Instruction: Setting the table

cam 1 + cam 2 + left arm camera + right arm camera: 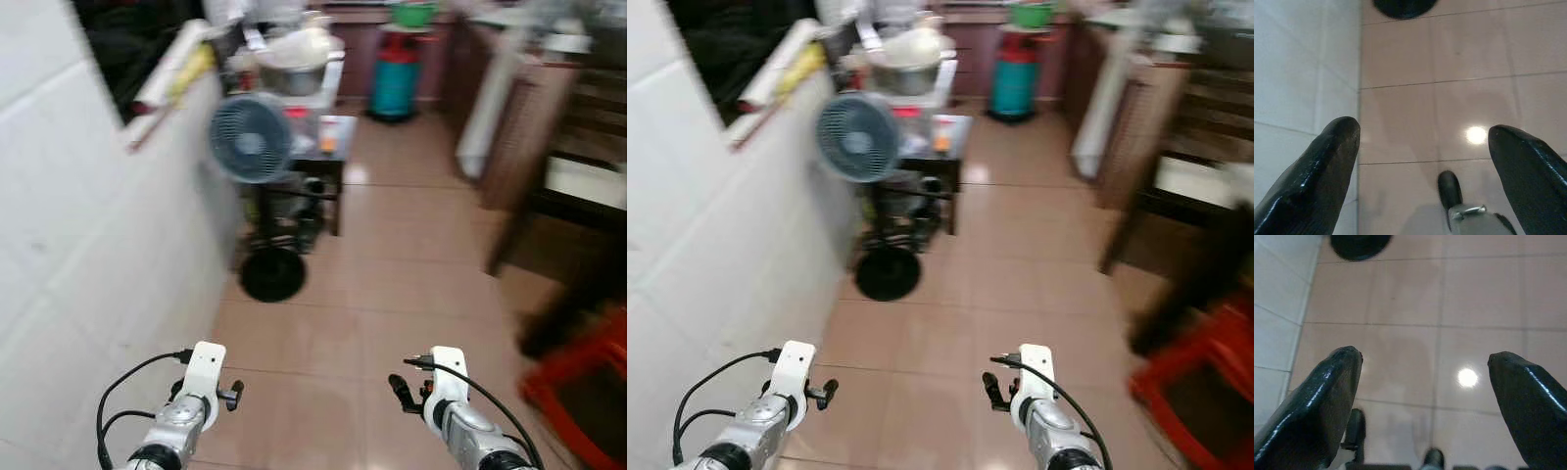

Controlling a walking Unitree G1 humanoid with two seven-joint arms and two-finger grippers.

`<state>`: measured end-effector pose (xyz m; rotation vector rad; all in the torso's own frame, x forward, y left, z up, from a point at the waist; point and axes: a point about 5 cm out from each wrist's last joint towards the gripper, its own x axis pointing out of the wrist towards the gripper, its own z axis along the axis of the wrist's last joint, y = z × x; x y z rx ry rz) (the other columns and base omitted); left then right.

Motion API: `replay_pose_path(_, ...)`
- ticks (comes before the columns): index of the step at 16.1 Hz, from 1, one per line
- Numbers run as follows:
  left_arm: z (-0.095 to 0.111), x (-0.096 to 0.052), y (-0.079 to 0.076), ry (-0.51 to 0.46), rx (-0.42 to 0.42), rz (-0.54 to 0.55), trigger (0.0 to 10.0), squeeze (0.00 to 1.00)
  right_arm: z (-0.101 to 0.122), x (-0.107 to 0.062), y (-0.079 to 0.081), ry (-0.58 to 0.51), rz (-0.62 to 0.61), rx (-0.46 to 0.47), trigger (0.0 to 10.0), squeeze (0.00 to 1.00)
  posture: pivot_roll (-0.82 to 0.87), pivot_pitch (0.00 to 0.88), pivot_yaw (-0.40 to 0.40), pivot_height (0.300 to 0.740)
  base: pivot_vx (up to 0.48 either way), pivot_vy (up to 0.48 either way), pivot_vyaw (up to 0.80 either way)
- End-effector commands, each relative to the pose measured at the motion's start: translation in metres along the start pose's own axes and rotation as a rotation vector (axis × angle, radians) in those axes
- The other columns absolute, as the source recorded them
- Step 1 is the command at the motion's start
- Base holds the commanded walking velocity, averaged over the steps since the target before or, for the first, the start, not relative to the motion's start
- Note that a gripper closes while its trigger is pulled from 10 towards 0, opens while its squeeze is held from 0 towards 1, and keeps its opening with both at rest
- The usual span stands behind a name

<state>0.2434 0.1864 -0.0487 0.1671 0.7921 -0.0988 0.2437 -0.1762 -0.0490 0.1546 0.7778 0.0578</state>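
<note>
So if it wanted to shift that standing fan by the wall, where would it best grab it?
Probably by the thin upright pole between the fan head and its round black base, coming in from the open floor side, since the wall blocks the other. The pole is slim enough for a pincer; the grille is wide and round. Both pincers, left and right, hang open and empty now.

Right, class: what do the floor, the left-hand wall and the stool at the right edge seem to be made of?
Floor: glossy pinkish tile, judging by grout lines and light glare. Wall: white glazed tile, faint joints showing. Stool: probably red moulded plastic, though it is blurred.
</note>
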Motion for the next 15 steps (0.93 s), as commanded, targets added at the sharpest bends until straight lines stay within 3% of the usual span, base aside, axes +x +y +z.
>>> replay_pose_path(1,0.0002,-0.0008,0.008,0.0,0.008,0.026,10.0,0.0,0.0015,0.0018,0.0064,0.003,0.015,0.007,10.0,0.0,-0.04,0.0,0.016,0.74,0.0,0.0,0.0)
replay_pose_path(15,-0.0046,-0.0017,0.0098,0.014,-0.049,0.07,10.0,0.0,0.0007,0.0012,0.0011,0.02,-0.023,0.011,10.0,0.0,-0.04,0.0,0.005,0.74,0.0,0.0,0.0)
